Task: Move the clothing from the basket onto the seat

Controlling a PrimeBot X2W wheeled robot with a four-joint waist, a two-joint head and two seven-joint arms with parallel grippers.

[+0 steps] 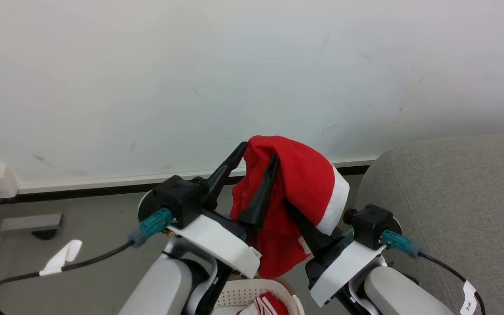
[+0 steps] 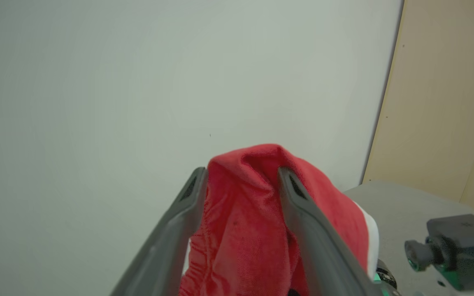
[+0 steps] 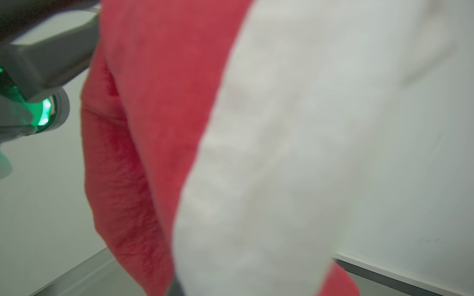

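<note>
Beneath both wrists, the white perforated plastic basket [image 1: 234, 296] holds striped red cloth [image 1: 268, 305]. The left gripper [image 1: 258, 153] stands spread, a red white-trimmed garment [image 1: 304, 179] draped over its fingers [image 1: 258, 197] — the right gripper [image 1: 293, 212] pinches that garment from below, the grey woven seat [image 1: 453, 197] beyond its right.

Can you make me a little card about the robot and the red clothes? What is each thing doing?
Red garment: lifted in the air above the basket, white band on its right side
Left tool: open, cloth draped between its fingers
Right tool: shut on the garment, tips hidden in the cloth
Basket: below the arms, holds a striped piece
Seat: grey, on the robot's right, garment not yet on it
</note>
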